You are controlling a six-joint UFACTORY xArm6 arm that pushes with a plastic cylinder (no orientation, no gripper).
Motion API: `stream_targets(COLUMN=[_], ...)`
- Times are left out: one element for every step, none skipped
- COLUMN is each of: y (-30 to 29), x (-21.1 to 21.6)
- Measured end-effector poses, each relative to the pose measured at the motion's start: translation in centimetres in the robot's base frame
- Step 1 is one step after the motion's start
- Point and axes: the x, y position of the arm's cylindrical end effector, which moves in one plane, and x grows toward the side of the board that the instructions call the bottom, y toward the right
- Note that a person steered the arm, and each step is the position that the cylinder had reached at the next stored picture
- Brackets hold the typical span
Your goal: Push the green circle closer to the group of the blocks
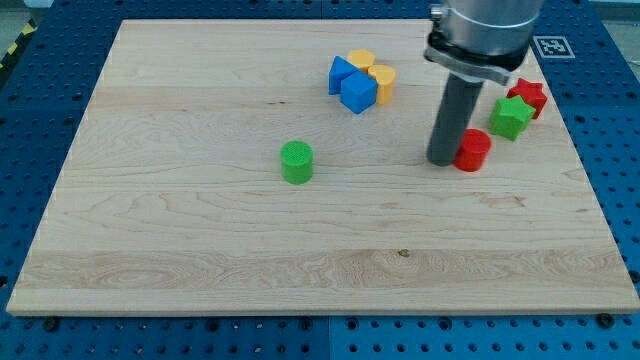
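Observation:
The green circle (pixel 297 161) stands alone near the middle of the wooden board (pixel 200 230). My tip (pixel 444 160) rests on the board well to the view's right of it, touching the left side of a red cylinder (pixel 474 150). A cluster of blocks sits toward the view's top: a blue triangle (pixel 339 73), a blue cube (pixel 358 92), a yellow block (pixel 361 61) and a yellow heart-like block (pixel 383 82). At the right stand a green star (pixel 511 116) and a red star (pixel 527 96).
The board lies on a blue pegboard table (pixel 40 100). The arm's grey body (pixel 484 35) hangs over the board's upper right. A fiducial marker (pixel 548 46) sits beyond the board's top right corner.

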Motion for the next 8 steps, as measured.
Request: stream_targets(y=[3.5,6.1,6.7,5.1,-0.8,-8.0,-16.8,-18.1], x=[0.0,0.0,0.0,0.4,3.4,6.3,5.1,3.7])
